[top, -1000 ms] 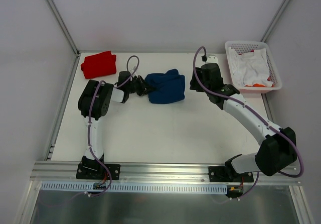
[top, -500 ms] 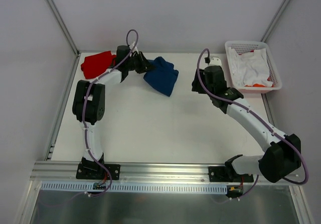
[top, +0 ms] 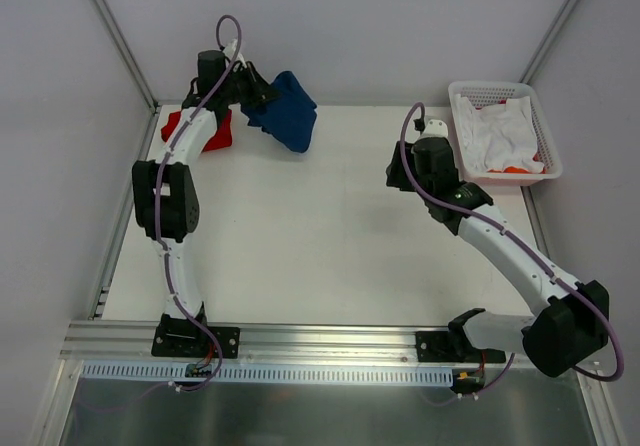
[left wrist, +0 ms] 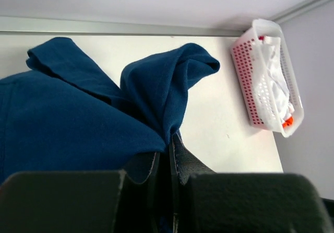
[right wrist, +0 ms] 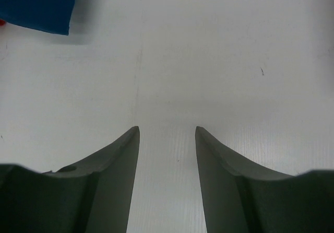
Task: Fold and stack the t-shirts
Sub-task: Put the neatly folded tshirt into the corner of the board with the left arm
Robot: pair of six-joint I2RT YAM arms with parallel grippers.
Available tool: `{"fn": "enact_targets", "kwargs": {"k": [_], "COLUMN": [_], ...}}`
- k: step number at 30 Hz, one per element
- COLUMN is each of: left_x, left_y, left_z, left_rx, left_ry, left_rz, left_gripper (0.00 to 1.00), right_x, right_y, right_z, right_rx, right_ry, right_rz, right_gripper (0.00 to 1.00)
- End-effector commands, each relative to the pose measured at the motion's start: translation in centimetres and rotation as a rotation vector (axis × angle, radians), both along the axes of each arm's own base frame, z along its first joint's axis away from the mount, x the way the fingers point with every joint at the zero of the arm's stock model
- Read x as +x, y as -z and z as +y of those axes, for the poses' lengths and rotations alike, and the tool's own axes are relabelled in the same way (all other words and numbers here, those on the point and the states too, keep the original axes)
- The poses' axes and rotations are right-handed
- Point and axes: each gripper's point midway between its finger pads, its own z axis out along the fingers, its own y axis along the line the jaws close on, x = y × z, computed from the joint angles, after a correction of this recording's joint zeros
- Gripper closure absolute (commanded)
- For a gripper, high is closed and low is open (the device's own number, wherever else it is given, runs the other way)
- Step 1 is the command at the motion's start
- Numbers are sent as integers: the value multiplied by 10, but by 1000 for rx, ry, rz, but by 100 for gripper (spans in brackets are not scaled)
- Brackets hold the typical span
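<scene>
I judge the step in hand to be stacking: the navy blue cloth t-shirt (top: 287,114) has to come down on the plain red cloth t-shirt (top: 218,136). The left gripper (top: 252,96) has its jaws pressed together, pinching a gathered edge of the navy cloth. The left wrist view shows the fabric caught between the dark fingertips (left wrist: 180,157).

To do it well, I would bring the bundle squarely over the red one and lower it until the drooping edge touches first. I would let go only once the weight rests, so the folds do not spill open. The right gripper (top: 397,173) is spread with nothing between its jaws, over bare white table (top: 320,246) right of centre, and I would leave it there.

The navy shirt hangs off the table in the upper left of the overhead frame, just right of the red shirt. It is a bunched bundle with two soft lobes sagging, and no print shows. The red shirt lies at the table's upper left corner, partly hidden behind the left arm.
</scene>
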Motion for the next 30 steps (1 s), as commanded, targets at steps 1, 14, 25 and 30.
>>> {"fn": "enact_targets", "kwargs": {"k": [1, 14, 25, 30], "left_x": [14, 51, 41, 36], "left_y": [-1, -20, -28, 39], "left_z": [31, 147, 229, 260], "left_rx": [27, 60, 111, 129], "left_ry": [-15, -145, -275, -408], "left_rz": [-20, -85, -91, 74], "left_gripper": [100, 100, 100, 100], "right_x": [-1, 0, 4, 2], "right_y": [-18, -11, -3, -5], "right_z": [0, 5, 14, 13], "right_rx": [38, 39, 59, 62], "right_ry": [6, -15, -40, -41], "right_rz": [-54, -41, -24, -29], "right_gripper": [50, 50, 50, 50]}}
